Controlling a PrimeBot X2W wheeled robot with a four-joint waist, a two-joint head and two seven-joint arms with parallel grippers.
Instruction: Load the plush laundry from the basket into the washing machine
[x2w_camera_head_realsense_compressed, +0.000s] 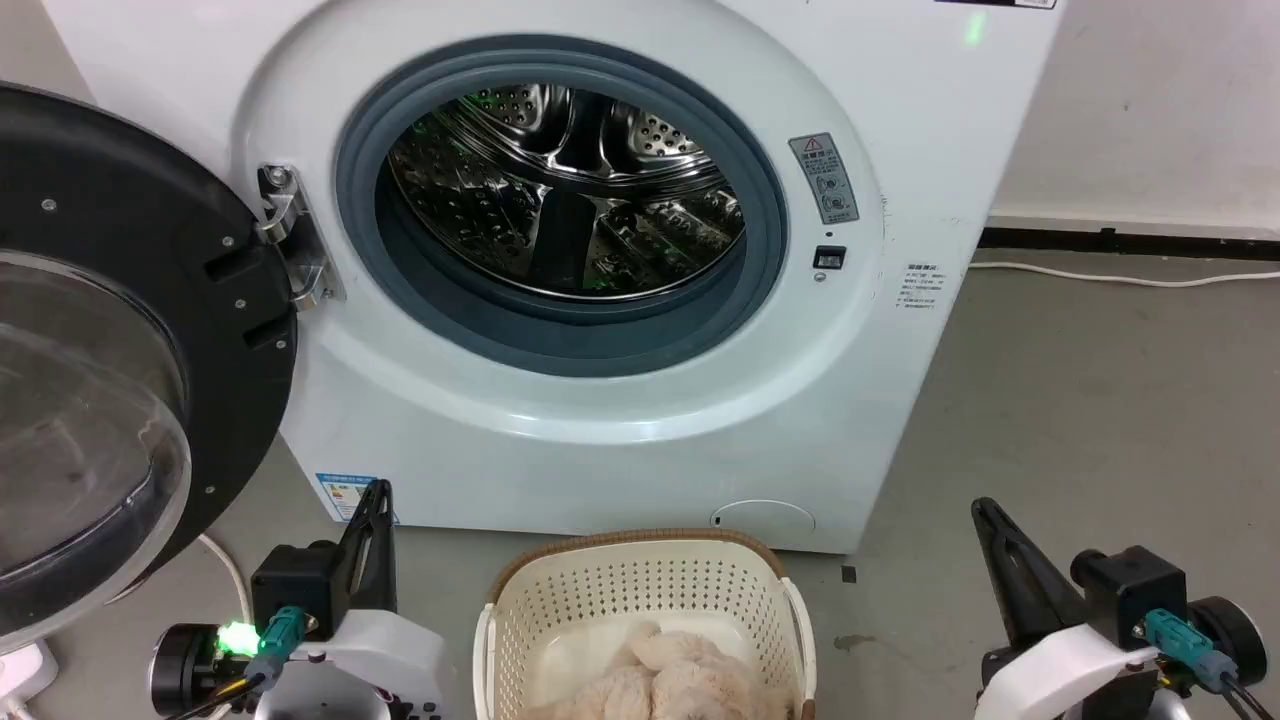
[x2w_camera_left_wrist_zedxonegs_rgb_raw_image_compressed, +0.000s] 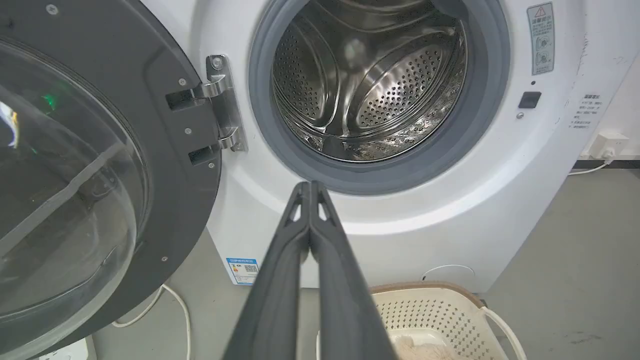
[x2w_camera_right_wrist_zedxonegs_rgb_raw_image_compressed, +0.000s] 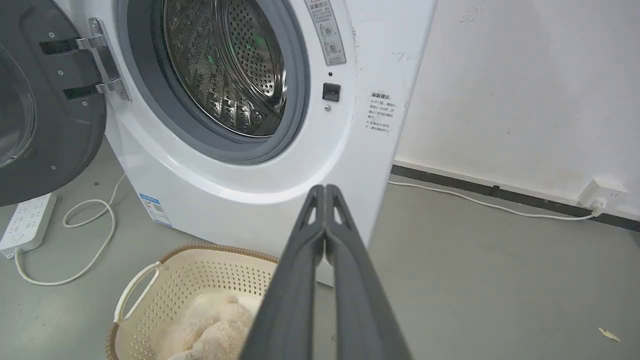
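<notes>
Cream plush laundry (x2w_camera_head_realsense_compressed: 670, 675) lay in the basket (x2w_camera_head_realsense_compressed: 640, 590) before the open washing machine (x2w_camera_head_realsense_compressed: 600, 430), shortening my lift. My left gripper (x2w_camera_head_realsense_compressed: 377, 492) and right gripper (x2w_camera_head_realsense_compressed: 985, 512) flanked it, pinched together.

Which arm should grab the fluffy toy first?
Probably left: the left end effector sits closer to the basket holding the fluffy toy than the right end effector. Both are shut.

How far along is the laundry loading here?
Done: the door of the washing machine is open, its drum without laundry. In hand: nothing; left hand and right hand are shut, empty, flanking the basket. Left: the plush laundry lies in the basket, so all loading remains.
</notes>
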